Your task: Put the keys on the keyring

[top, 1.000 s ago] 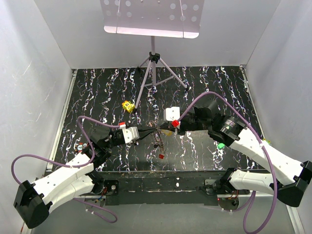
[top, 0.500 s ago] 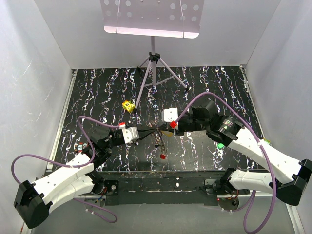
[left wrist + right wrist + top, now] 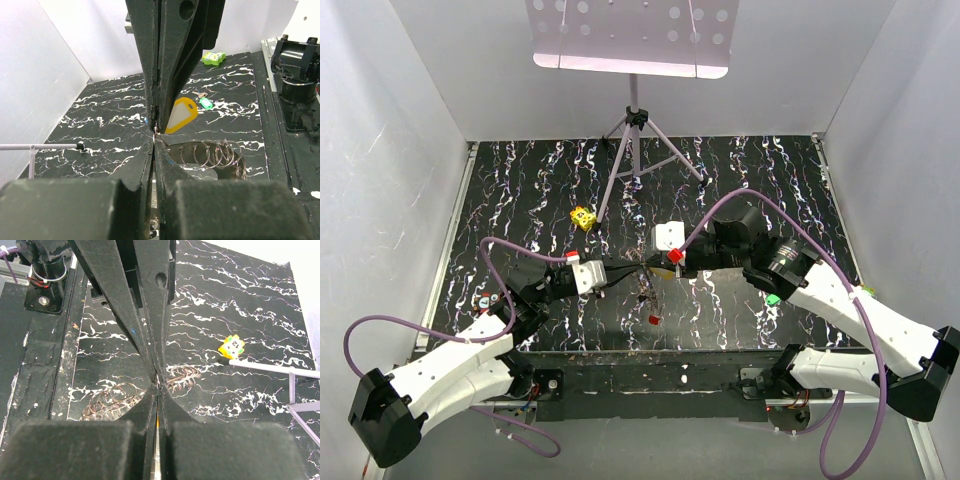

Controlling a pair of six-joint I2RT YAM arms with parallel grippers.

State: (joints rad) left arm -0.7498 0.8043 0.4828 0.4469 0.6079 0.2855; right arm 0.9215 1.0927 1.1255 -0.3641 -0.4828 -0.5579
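My left gripper (image 3: 631,269) is shut on the wire of the keyring (image 3: 644,286), which hangs from it as a bunch of thin metal loops (image 3: 212,154) just above the table. My right gripper (image 3: 649,263) meets it tip to tip and is shut on a key with an orange head (image 3: 181,114); its silvery blade shows between my right fingers (image 3: 158,440). In the wrist views the left gripper (image 3: 153,138) and the right gripper (image 3: 157,385) touch nose to nose. A red key (image 3: 652,320) lies below them. A green key (image 3: 773,298) lies under the right arm.
A yellow dotted cube (image 3: 583,217) sits beside a tripod stand leg (image 3: 612,172); it also shows in the right wrist view (image 3: 231,346). A small green-yellow item (image 3: 214,57) lies near the right table edge. The black front rail (image 3: 650,365) runs along the near side.
My right gripper has hardly moved with the orange key, staying at the left gripper's tip. The left arm and keyring stay nearly still.
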